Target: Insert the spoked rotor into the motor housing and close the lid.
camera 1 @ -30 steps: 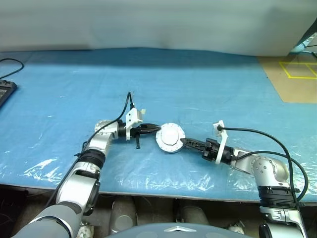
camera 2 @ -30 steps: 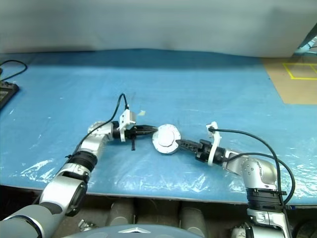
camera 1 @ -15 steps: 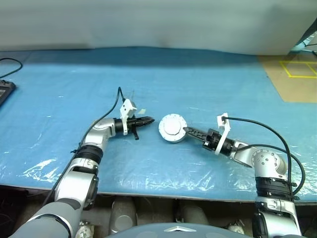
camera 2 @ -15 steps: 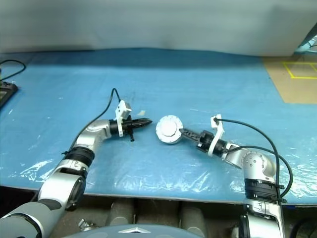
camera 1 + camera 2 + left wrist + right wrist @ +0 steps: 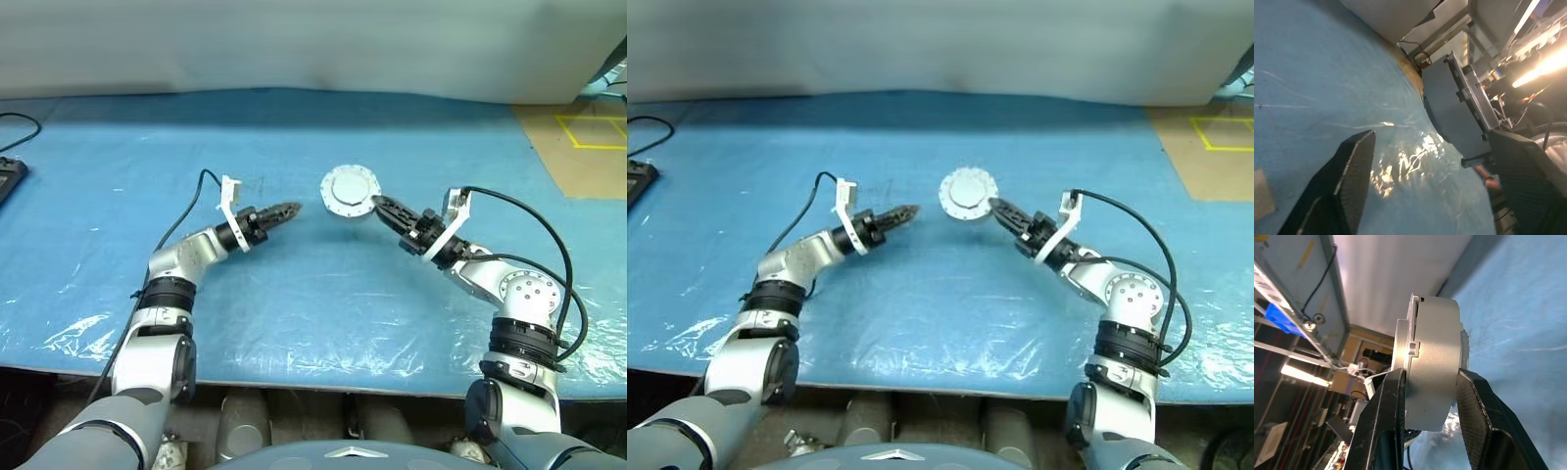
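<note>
My right gripper (image 5: 377,203) is shut on the rim of the motor housing (image 5: 350,190), a round silver can held up off the blue table and roughly level. In the right wrist view the housing (image 5: 1435,342) is seen side-on between the two black fingers (image 5: 1388,401), with a flanged lid plate (image 5: 1403,347) seated on one face. The spoked rotor is hidden from view. My left gripper (image 5: 286,210) hangs to the left of the housing, clear of it. In its wrist view its fingers (image 5: 1349,166) stand wide apart with nothing between them.
The table carries a blue plastic sheet (image 5: 323,294) with wrinkles near its front edge. A dark keyboard (image 5: 8,178) and a cable lie at the far left. A brown board with yellow tape (image 5: 578,147) sits at the far right.
The right gripper has lifted the housing off the table and carried it farther away. The left gripper has risen, moved farther away, rolled and opened.
</note>
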Robot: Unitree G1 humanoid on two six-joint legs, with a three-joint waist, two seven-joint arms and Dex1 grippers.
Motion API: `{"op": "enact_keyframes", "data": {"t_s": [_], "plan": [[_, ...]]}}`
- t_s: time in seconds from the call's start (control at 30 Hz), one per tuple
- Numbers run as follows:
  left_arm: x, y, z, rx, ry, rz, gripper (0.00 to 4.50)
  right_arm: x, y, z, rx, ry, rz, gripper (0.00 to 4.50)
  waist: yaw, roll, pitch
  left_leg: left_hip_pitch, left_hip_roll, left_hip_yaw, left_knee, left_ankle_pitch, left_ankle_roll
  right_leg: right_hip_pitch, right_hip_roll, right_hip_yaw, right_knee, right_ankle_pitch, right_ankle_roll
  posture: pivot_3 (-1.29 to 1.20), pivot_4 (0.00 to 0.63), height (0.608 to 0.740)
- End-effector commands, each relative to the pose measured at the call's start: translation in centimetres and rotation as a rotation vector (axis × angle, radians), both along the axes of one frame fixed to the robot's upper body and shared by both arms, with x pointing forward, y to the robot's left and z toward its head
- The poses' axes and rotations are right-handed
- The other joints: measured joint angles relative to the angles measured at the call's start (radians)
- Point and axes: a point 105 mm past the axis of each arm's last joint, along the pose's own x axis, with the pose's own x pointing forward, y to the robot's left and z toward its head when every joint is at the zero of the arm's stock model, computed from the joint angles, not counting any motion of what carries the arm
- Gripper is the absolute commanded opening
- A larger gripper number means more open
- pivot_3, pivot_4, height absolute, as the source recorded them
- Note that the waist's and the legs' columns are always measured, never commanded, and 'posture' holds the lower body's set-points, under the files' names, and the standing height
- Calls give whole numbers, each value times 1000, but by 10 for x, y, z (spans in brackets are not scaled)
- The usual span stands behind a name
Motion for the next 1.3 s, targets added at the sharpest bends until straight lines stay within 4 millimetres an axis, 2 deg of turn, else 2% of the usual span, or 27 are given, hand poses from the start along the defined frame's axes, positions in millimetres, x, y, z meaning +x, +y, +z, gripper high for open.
{"op": "enact_keyframes", "data": {"t_s": [0.03, 0.13, 0.47, 0.63, 0.83, 0.97, 1.03, 1.27, 1.3], "plan": [[-1, -1, 19, -90, 35, -34, 4462, -5, 14, 31, 63, -108, 54, 1201, 0, 0, 0, 0, 0, 0, 0, 0, 0, 0, 0, 0, 0, 0, 0, 0, 150, 740], [-3, -3, 16, -117, 90, -49, 4462, -9, 28, 30, 62, -106, 97, 1201, 0, 0, 0, -1, 0, 0, 0, 1, 1, 0, 0, -1, -1, 0, 0, 0, 150, 740], [-15, -13, 10, -125, 134, -105, 4462, -19, 47, 30, 45, -117, 182, 1201, 0, 0, 0, -8, 0, -9, 4, 1, 1, 0, 0, -9, -1, 0, 0, 0, 150, 740], [-18, -20, 15, -161, 124, -134, 4462, -28, 60, 20, 4, -99, 235, 1201, 1, 0, 0, -10, 0, -12, 6, 1, 1, 1, 0, -11, -1, 0, 1, 0, 150, 740], [-24, -26, 16, -133, 55, -159, 4462, -30, 64, 20, 4, -103, 246, 1201, 1, 0, 0, -10, 0, -12, 7, 0, 1, 1, -1, -11, 0, 0, 1, 0, 150, 740], [-25, -22, 16, -148, 45, -157, 3158, -22, 60, 21, 11, -98, 203, 1201, 0, 0, 0, -10, 0, -13, 7, 1, 1, 1, -1, -11, 0, 0, 1, 0, 150, 740], [-24, -21, 14, -146, 51, -149, 2745, -18, 58, 20, 14, -86, 183, 1201, 0, 0, 0, -10, 0, -13, 7, 1, 1, 1, -1, -11, 0, 0, 1, 0, 150, 740], [-15, -20, 4, -100, 80, -80, 2734, -13, 57, 21, -36, -130, 148, 1201, 0, 0, 0, -10, 0, -13, 9, 1, 1, 2, -1, -11, 2, 0, 1, 0, 150, 740], [-13, -19, 4, -102, 77, -66, 2734, -11, 56, 20, -53, -137, 128, 1528, 0, 0, 0, -10, 0, -13, 9, 1, 1, 2, -1, -11, 2, 0, 1, 0, 150, 740]]}}
